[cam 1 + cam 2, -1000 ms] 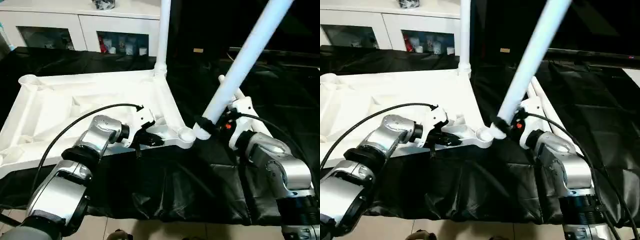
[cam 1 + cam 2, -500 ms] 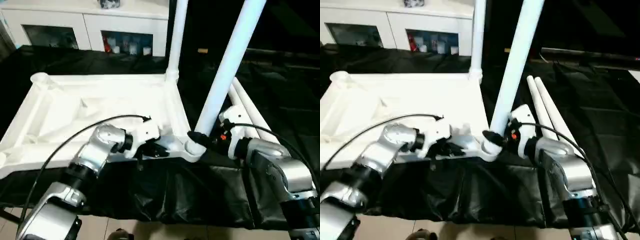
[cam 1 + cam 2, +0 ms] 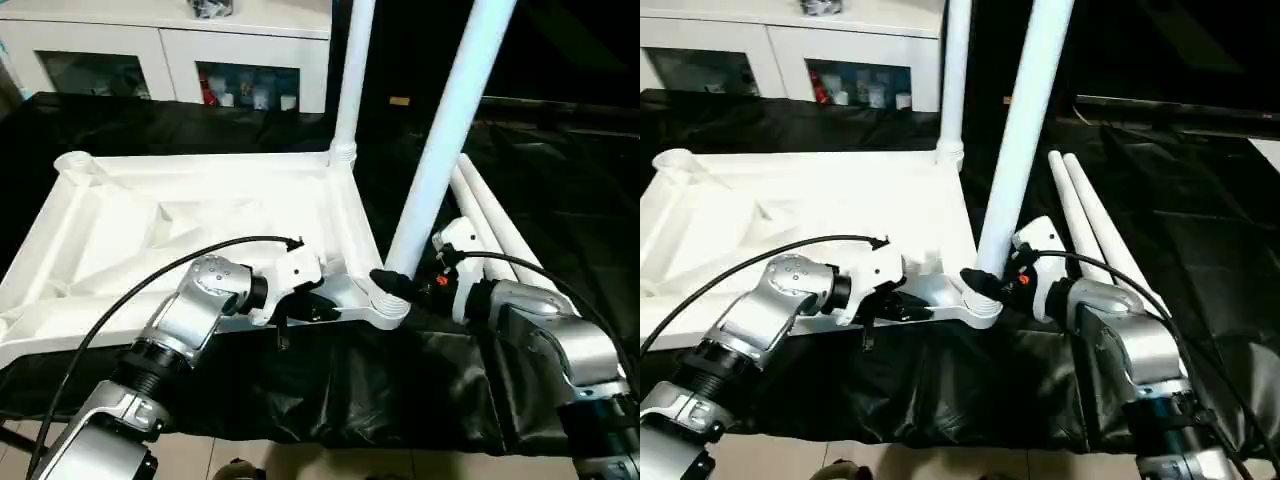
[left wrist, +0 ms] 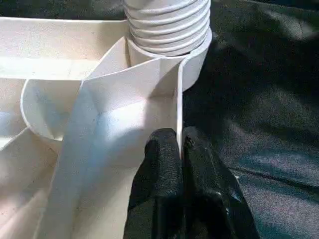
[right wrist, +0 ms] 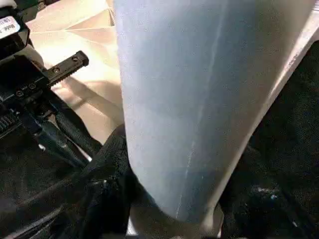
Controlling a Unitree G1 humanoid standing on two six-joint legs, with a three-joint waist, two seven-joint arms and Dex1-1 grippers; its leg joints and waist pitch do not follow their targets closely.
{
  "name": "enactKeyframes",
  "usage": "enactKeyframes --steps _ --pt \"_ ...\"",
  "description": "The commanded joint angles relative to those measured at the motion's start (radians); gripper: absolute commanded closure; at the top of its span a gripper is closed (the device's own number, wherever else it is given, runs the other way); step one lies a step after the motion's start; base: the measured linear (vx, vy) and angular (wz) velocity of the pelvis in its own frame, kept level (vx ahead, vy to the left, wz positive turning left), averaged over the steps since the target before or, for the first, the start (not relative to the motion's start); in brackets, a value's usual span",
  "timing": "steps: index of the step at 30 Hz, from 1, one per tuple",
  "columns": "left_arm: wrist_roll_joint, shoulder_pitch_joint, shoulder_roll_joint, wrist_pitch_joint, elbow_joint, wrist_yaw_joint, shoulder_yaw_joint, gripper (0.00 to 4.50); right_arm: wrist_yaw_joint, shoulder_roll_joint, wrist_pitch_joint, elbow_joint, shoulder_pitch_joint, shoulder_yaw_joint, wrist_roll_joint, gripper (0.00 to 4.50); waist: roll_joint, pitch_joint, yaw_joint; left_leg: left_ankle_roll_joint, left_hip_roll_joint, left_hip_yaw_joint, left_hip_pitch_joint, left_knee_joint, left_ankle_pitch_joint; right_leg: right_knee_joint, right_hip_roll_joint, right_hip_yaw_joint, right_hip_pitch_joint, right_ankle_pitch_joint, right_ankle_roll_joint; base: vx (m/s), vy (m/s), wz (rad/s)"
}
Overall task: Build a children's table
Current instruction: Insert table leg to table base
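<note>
Table top: upside down on the black-covered desk, ribbed side up.
Left gripper: jaws pinched narrow on the thin rim wall of the top, beside its near right corner socket.
Right gripper: jaws half spread, clasping a leg standing in that socket.
Far right corner: second leg upright.
Spare legs: two, lying side by side right of the top.

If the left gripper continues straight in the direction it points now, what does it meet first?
The left gripper is shut on a thin upright wall of the table top. Straight ahead along that wall stands the ribbed corner socket; probably it meets that first.
</note>
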State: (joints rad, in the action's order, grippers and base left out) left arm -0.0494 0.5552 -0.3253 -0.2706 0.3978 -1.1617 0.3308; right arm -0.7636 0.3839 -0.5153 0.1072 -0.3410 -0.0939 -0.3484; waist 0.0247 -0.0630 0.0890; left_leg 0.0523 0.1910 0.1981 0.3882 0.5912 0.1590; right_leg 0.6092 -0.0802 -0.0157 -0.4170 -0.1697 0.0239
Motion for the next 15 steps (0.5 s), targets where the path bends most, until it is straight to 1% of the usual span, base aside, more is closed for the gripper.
enactKeyframes --steps 1,3,4,5,6,8,9,10,11,12,14,15 --pt "0.032 -0.004 0.019 -0.018 -0.033 -0.004 0.003 4.5 0.015 -0.002 0.01 0.034 0.002 0.012 0.013 2.59 0.004 0.068 0.0 0.016 0.031 -0.018 -0.023 -0.076 0.314 -0.082 -0.051 0.023 0.034 -0.331 -0.185 0.0 0.0 0.0" --pt "0.037 -0.003 0.022 -0.032 -0.04 0.002 -0.002 4.5 0.014 -0.01 0.022 0.037 0.013 0.028 -0.002 2.59 0.004 0.067 0.0 0.016 0.032 -0.019 -0.023 -0.077 0.319 -0.083 -0.05 0.023 0.034 -0.336 -0.184 0.0 0.0 0.0" --pt "0.043 -0.002 0.025 -0.047 -0.046 0.01 -0.01 4.5 0.011 -0.017 0.034 0.041 0.031 0.043 -0.015 2.59 0.004 0.068 0.0 0.014 0.032 -0.019 -0.024 -0.077 0.317 -0.083 -0.05 0.023 0.035 -0.332 -0.184 0.0 0.0 0.0" --pt "0.045 -0.003 0.026 -0.052 -0.048 0.014 -0.013 4.5 0.01 -0.019 0.04 0.042 0.037 0.047 -0.018 2.59 0.004 0.068 0.001 0.013 0.032 -0.018 -0.024 -0.076 0.318 -0.084 -0.051 0.024 0.033 -0.33 -0.184 0.0 0.0 0.0" --pt "0.046 -0.002 0.027 -0.057 -0.05 0.018 -0.016 4.5 0.008 -0.019 0.051 0.046 0.048 0.049 -0.017 2.59 0.003 0.069 0.002 0.013 0.032 -0.019 -0.022 -0.076 0.315 -0.082 -0.051 0.023 0.036 -0.324 -0.185 0.0 0.0 0.0" --pt "0.049 0.0 0.027 -0.062 -0.051 0.02 -0.017 4.5 0.005 -0.019 0.071 0.055 0.06 0.052 -0.014 2.59 0.003 0.07 0.002 0.009 0.032 -0.019 -0.022 -0.076 0.307 -0.081 -0.05 0.023 0.037 -0.311 -0.19 0.0 0.0 0.0" --pt "0.05 0.005 0.029 -0.065 -0.047 0.028 -0.022 4.5 0.006 -0.025 0.097 0.065 0.081 0.068 -0.018 2.59 -0.001 0.071 0.002 0.008 0.032 -0.019 -0.023 -0.076 0.303 -0.08 -0.048 0.022 0.036 -0.298 -0.194 0.0 0.0 0.0" --pt "0.05 0.006 0.029 -0.065 -0.046 0.029 -0.023 4.5 0.006 -0.025 0.1 0.066 0.083 0.07 -0.018 2.59 0.001 0.07 0.002 0.007 0.032 -0.018 -0.023 -0.075 0.305 -0.081 -0.049 0.023 0.036 -0.294 -0.195 0.0 0.0 0.0" --pt "0.051 0.008 0.03 -0.067 -0.045 0.031 -0.025 4.5 0.005 -0.027 0.108 0.067 0.089 0.074 -0.02 2.59 0.002 0.07 0.002 0.005 0.031 -0.018 -0.023 -0.075 0.312 -0.082 -0.049 0.022 0.037 -0.302 -0.194 0.0 0.0 0.0" --pt "0.051 0.009 0.03 -0.066 -0.043 0.034 -0.027 4.5 0.006 -0.031 0.113 0.067 0.093 0.079 -0.023 2.59 0.0 0.07 0.002 0.005 0.031 -0.019 -0.022 -0.076 0.315 -0.082 -0.049 0.022 0.036 -0.307 -0.194 0.0 0.0 0.0" --pt "0.052 0.013 0.03 -0.068 -0.039 0.04 -0.029 4.5 0.007 -0.038 0.122 0.066 0.107 0.087 -0.029 2.59 0.0 0.069 0.001 0.006 0.031 -0.019 -0.023 -0.077 0.32 -0.083 -0.048 0.022 0.036 -0.314 -0.193 0.0 0.0 0.0" --pt "0.052 0.015 0.03 -0.069 -0.037 0.045 -0.03 4.5 0.006 -0.04 0.128 0.065 0.114 0.089 -0.029 2.59 -0.003 0.068 0.002 0.008 0.031 -0.019 -0.024 -0.077 0.327 -0.085 -0.049 0.022 0.035 -0.323 -0.191 0.0 0.0 0.0"
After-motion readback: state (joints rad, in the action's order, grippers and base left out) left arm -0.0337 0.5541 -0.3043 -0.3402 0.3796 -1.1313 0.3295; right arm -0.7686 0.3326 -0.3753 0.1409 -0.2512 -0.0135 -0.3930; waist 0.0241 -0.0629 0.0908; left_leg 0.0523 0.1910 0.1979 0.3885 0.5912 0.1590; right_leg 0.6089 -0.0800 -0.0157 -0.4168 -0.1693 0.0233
